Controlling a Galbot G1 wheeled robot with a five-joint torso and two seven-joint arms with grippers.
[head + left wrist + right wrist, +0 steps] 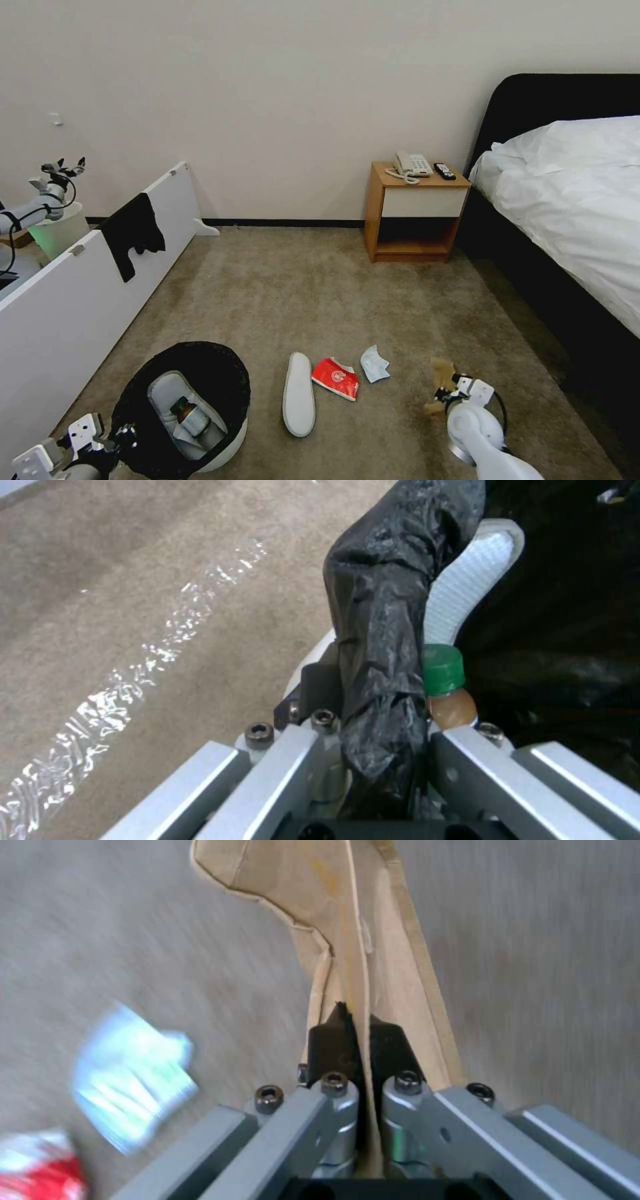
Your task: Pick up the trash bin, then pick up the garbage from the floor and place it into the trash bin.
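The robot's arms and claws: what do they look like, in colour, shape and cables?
The arms are smooth, rounded and white, each with a thin black cable near the wrist. The right claw has brushed-silver metal links, black hex screws and short black wedge-shaped fingertips. The left claw has the same silver links and dark screws.

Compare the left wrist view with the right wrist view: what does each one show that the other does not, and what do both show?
Left wrist view alone: the left gripper shut on the black-bagged rim of the trash bin, with a white slipper and a green-capped bottle inside.

Right wrist view alone: the right gripper shut on the brown paper bag, plus the pale-blue mask and the red packet.

Both: the floor.
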